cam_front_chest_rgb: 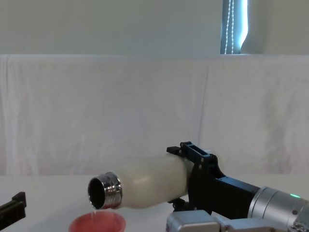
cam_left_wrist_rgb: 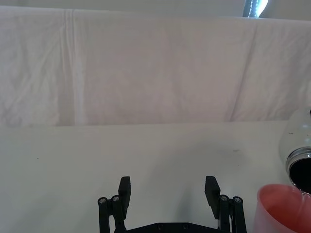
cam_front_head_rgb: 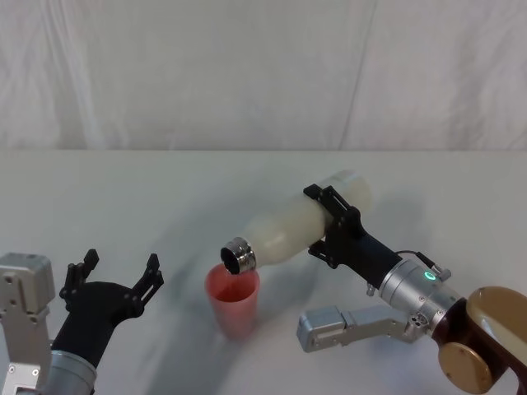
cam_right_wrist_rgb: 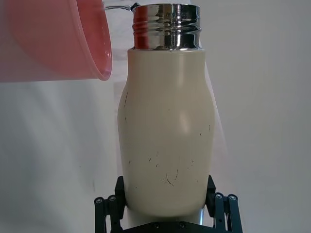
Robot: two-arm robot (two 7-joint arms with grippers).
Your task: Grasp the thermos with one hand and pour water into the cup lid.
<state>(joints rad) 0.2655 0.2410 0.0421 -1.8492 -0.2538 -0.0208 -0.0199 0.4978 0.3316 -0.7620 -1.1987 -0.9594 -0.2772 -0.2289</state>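
**Cream-white thermos tipped over the pink cup lid**

Black left gripper (cam_front_head_rgb: 115,274) low at the left of the table (cam_front_head_rgb: 123,189), fingers (cam_left_wrist_rgb: 125,188) spread wide apart, nothing between them. Just a small way from the cup lid (cam_front_head_rgb: 233,300), not touching it.

Salmon-pink cup lid upright on the white table, a little left of centre in the head view, between the two arms. Seen again at the edge of the left wrist view (cam_left_wrist_rgb: 284,208) and at the bottom of the chest view (cam_front_chest_rgb: 97,224).

Thermos (cam_front_head_rgb: 305,224) lifted off the table and tilted almost flat, chrome neck (cam_front_head_rgb: 240,256) pointing down and to the left. Open mouth directly above the rim of the cup lid, very close over it. In the chest view, a thin stream visible from the neck (cam_front_chest_rgb: 106,190) down toward the cup.

Right gripper (cam_front_head_rgb: 338,229) clamped on the lower body of the thermos, one finger on each side, as visible in the right wrist view (cam_right_wrist_rgb: 165,204). Silver-grey right arm (cam_front_head_rgb: 412,288) coming in from the lower right, with a small green light on it.
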